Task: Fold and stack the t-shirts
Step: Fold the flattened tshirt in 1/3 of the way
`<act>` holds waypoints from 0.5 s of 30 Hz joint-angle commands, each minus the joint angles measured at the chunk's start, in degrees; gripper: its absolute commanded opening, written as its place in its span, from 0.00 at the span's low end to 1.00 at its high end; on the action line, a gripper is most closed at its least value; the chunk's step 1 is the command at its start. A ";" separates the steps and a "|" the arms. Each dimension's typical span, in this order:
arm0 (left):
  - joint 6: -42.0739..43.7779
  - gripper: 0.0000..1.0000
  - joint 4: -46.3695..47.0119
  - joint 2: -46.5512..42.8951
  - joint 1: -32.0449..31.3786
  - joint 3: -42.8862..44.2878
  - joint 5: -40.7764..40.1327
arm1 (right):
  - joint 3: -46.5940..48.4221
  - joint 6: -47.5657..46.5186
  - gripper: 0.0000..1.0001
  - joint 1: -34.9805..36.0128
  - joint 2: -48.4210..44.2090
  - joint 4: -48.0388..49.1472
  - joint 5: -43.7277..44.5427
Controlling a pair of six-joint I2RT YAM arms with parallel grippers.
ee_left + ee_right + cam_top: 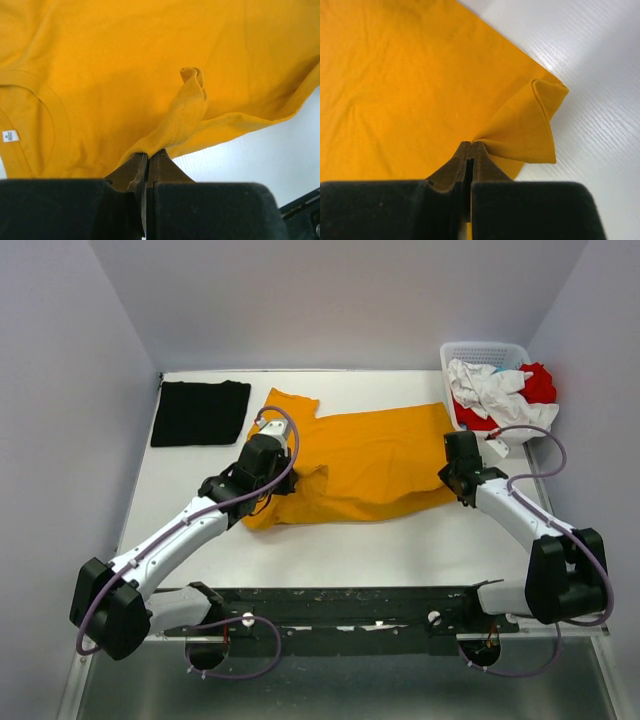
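White tabletop point(400, 550) fills the space between pale walls, and spread across its middle lies the mustard t-shirt point(370, 455), mostly flat, its length running left to right. Both arms reach in from the near edge and each has hold of it. The left gripper point(149, 152) sits at the shirt's left near side with its jaws pressed together on a raised ridge of yellow cloth; from its own camera the pinched fold climbs away from the fingertips to a small curled tip, and the neckband point(50, 100) with a little white label point(10, 135) lies to the left of it. The right gripper point(471, 145) is at the shirt's right edge, jaws likewise clamped tight on the cloth, with a corner flap folded over just beyond the fingertips, right at the border where the fabric meets bare table. Well apart from both, the black t-shirt point(200, 412) lies folded flat in the far left corner. At the far right stands a white lattice basket point(480, 348) holding a crumpled white t-shirt point(490, 385) and a red t-shirt point(540, 385).
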 commanded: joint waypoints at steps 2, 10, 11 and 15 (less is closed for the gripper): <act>6.49 0.00 4.57 3.34 4.83 2.68 3.83 | 4.09 -1.20 0.01 -0.41 4.47 3.11 1.87; 14.31 0.00 7.10 13.69 12.32 7.38 12.59 | 8.51 -2.85 0.01 -0.37 10.58 5.23 3.15; 13.92 0.00 7.49 15.20 13.16 7.99 13.59 | 8.83 -2.96 0.01 -0.46 11.26 5.46 3.37; 13.48 0.00 6.17 22.76 15.41 13.02 18.22 | 9.58 -4.22 0.01 -0.41 13.20 7.45 3.94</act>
